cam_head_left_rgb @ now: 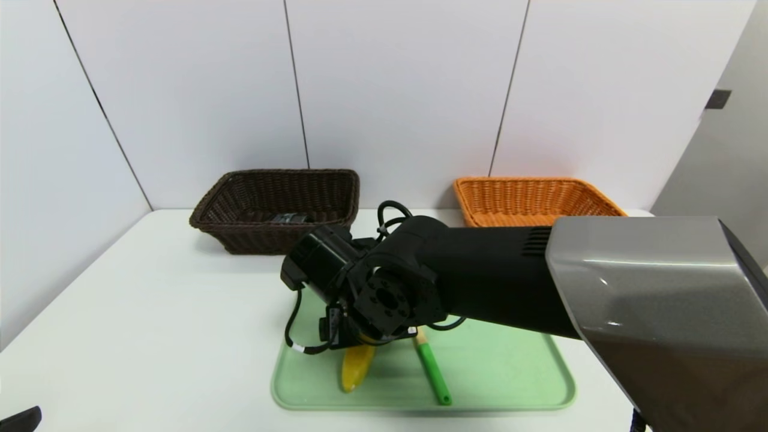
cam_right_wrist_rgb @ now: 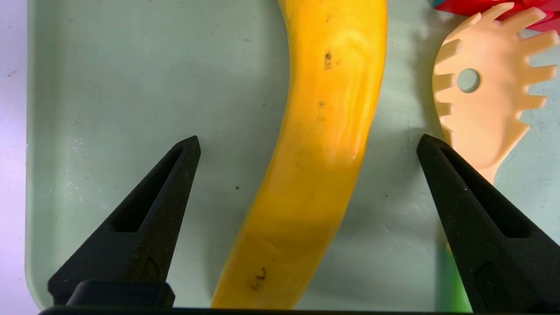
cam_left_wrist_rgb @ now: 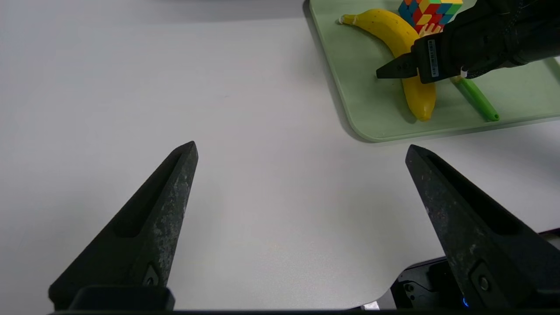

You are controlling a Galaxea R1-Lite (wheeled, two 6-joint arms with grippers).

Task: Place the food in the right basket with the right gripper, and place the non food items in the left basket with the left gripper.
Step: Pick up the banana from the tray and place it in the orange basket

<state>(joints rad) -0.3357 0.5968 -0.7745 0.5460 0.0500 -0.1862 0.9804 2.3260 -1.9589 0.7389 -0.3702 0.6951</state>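
Head view showed the dark brown basket at the counter's far left with a black tube lying inside, the left gripper parked wide apart and empty over bare counter near the front left, and the orange-tan basket at the far right. On the green tray, the right gripper hovered over the banana, its fingers spread to either side of the fruit without touching it. Beside the banana lay the green-handled fork, with the puzzle cube just beyond.
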